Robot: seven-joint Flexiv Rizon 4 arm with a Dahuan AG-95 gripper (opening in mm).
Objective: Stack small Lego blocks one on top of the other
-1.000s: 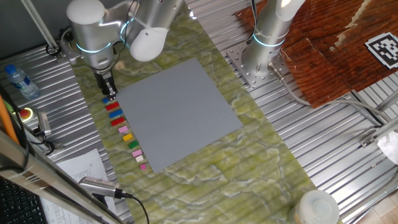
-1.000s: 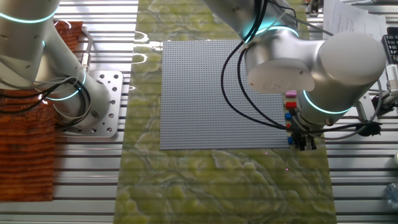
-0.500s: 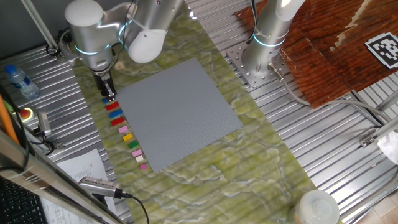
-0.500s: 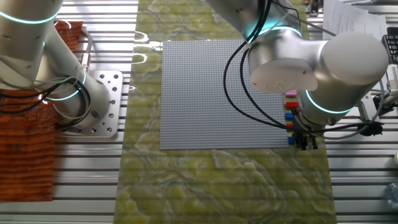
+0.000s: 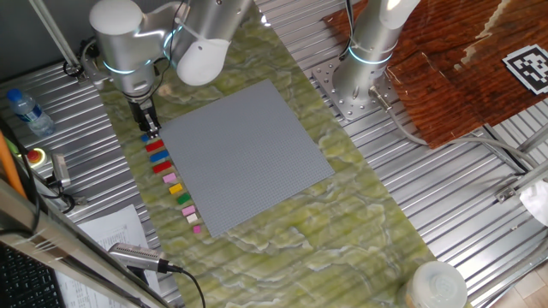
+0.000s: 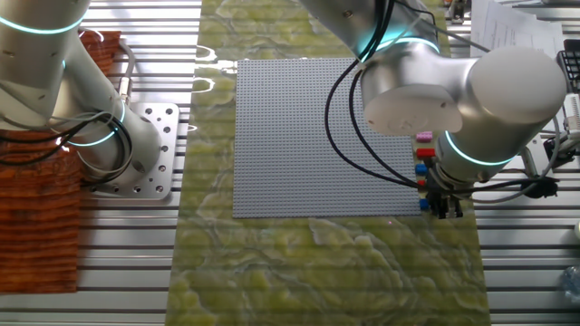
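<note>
Several small Lego blocks (image 5: 170, 179) in blue, red, pink, yellow and green lie in a row on the mat along the left edge of the grey baseplate (image 5: 244, 154). In the other fixed view only the row's end shows: pink (image 6: 423, 138), red, blue, red and a last blue block (image 6: 423, 206). My gripper (image 5: 150, 128) points down at the far end of the row, right by that last blue block (image 5: 145, 138). It also shows in the other fixed view (image 6: 444, 210). The dark fingers stand close together. Their gap and any contact with the block are hidden.
A second arm's base (image 5: 360, 81) stands on a metal plate beyond the baseplate. A water bottle (image 5: 24, 109) and a red button (image 5: 35, 156) lie to the left. A white tub (image 5: 437, 287) sits at the front right. A brown cloth (image 5: 445, 68) lies at the back right.
The arm shifted very slightly a second ago; the gripper has stayed at the row's end block since then.
</note>
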